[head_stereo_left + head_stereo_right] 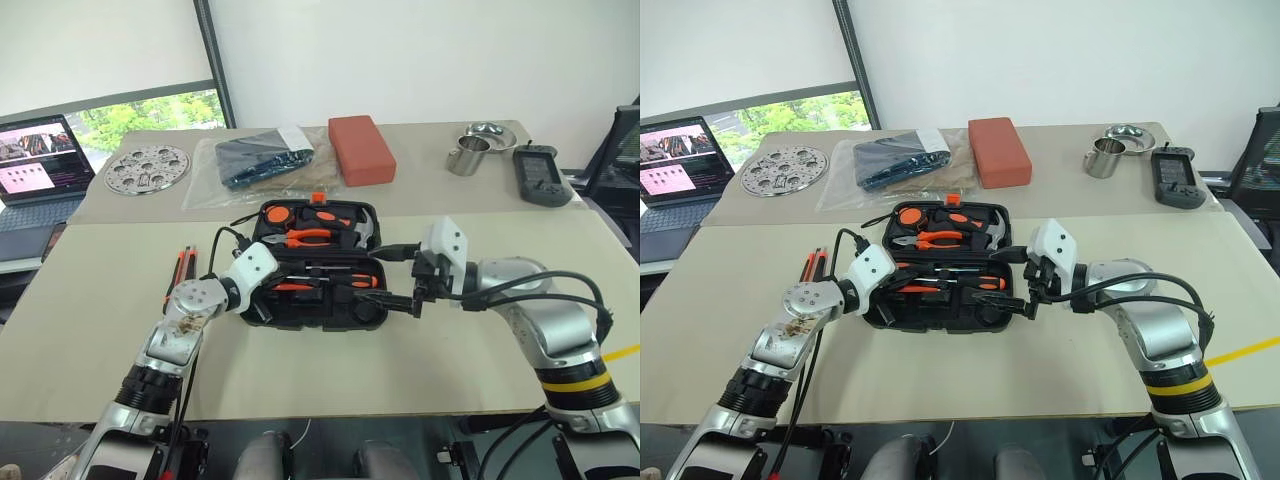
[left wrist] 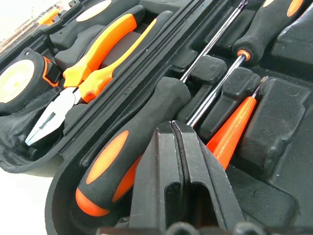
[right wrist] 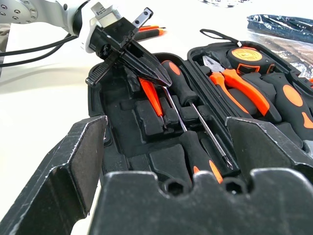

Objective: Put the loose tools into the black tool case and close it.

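Your left gripper (image 3: pixel 131 53) is pressed together w/ nothing between the fingers, tips down inside the near half of the case (image 1: pixel 365 318), right over the tester (image 3: pixel 150 95) and beside a screwdriver (image 2: pixel 129 154) already seated in its slot. Your right gripper (image 1: pixel 400 297) is spread wide and empty, hanging just off the case's right edge.

The case lies open on the table (image 1: pixel 90 330), lid half toward the far side, holding pliers (image 1: pixel 312 237) and a tape measure (image 1: pixel 277 213). A second screwdriver (image 3: pixel 205 164) sits in the near half too. Loose tools still out: a couple of slim orange-black items (image 1: pixel 185 268) on the table left of the case; can't tell exactly which ones from here.

Risks as I see them:
- The shut left tips are v. close to the tester. Drag them out sideways and you could lever it or the screwdriver out of its slot.
- Anything sitting proud of its slot prob. stops the lid closing.
- Close the lid before fetching the items on the left and the job's incomplete.
- The right gripper is near the case rim; a bump may shove the whole case and spoil your left arm's line.
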{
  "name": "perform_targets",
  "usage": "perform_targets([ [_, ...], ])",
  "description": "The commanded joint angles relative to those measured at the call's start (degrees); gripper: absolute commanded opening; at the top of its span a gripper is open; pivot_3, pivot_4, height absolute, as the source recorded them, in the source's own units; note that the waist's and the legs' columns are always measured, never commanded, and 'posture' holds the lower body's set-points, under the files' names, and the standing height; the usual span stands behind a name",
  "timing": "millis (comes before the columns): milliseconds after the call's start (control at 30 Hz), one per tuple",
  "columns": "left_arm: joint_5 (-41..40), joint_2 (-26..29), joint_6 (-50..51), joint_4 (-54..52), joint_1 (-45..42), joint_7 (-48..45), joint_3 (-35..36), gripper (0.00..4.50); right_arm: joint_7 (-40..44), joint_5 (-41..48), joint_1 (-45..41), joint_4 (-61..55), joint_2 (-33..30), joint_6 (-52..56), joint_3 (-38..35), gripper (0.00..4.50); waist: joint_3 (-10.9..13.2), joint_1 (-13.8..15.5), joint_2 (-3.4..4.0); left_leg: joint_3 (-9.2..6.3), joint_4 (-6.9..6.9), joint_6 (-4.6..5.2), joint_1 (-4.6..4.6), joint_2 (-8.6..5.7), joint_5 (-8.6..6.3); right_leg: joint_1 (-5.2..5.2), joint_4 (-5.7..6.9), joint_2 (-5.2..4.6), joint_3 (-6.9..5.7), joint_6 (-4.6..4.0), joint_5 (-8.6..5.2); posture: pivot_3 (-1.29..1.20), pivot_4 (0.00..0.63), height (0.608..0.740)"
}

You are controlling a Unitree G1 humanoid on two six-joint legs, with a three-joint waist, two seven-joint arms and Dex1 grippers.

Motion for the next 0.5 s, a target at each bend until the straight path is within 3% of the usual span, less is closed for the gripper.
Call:
perform_targets([
  [33, 1.0, -0.1, 1.6, 1.2, 3.7, -0.8, -2.9, 0.05, 0.1, 0.0, -0.7, -0.5, 0.2, -1.4, -0.9, 4.50, 0.0, 0.0, 0.02, 0.01, 0.00, 0.00, 0.01, 0.00, 0.00, 0.00, 0.00, 0.00, 0.02, 0.00, 0.00, 0.00, 0.150, 0.740],
  [300, -0.7, -1.8, 3.4, -0.2, 4.9, 0.7, -1.0, 0.05, 0.4, -0.1, -1.2, 0.0, 0.2, -1.6, -0.7, 4.50, 0.0, 0.2, -0.01, 0.02, 0.01, 0.03, 0.08, -0.02, -0.02, 0.08, -0.01, -0.05, 0.06, 0.01, 0.00, 0.00, 0.150, 0.740],
  [500, -9.1, -5.8, 1.9, -4.9, 3.6, 1.7, 6.6, 0.05, 0.2, 0.4, -1.9, 0.2, 1.1, -1.6, -0.9, 4.50, 0.0, 0.1, -0.06, 0.01, 0.03, 0.03, 0.08, -0.03, -0.02, 0.06, 0.04, -0.06, 0.06, 0.02, 0.00, 0.00, 0.150, 0.740],
])
